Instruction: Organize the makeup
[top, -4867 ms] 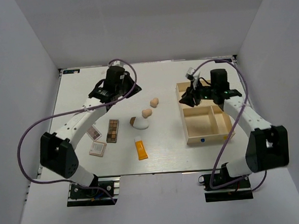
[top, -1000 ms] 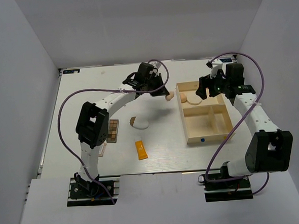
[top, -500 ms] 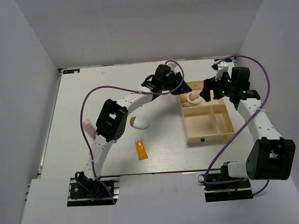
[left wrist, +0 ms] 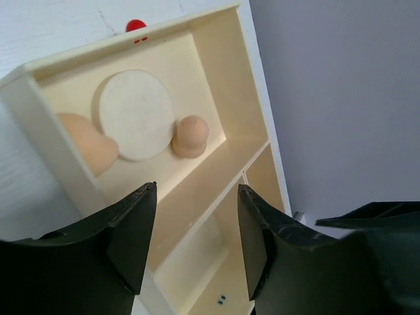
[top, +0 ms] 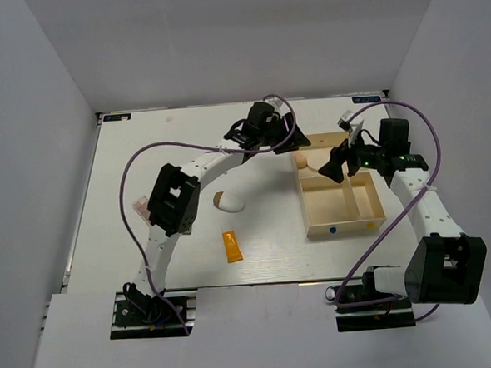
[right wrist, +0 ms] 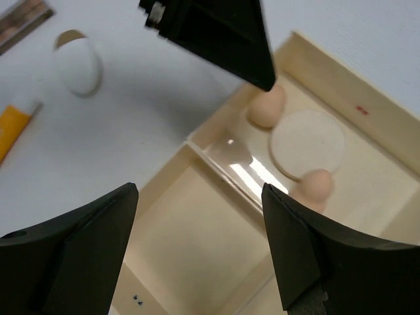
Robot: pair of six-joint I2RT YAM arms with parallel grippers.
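Desk: one, white; carries the box and the loose items.
Left arm: arched over the desk's middle, covering most of the brown palette; a pinkish compact shows at the arm's edge.
Wooden box: one, three compartments, on the desk's right side; both arms' heads crowd above its far end.
Left fingers: spread apart, empty, over the far compartment.
Right fingers: spread wide, empty, above the box.
Round puff: one, flat in the far compartment.
Teardrop sponge: one, loose on the desk, left of the box.
Orange tube: one, on the desk, nearer than the Teardrop sponge.
Egg sponges: two, both in the far compartment, one on either side of the puff.
Change: half a second before, one egg sponge sat between the Left fingers over the box; it now lies released.
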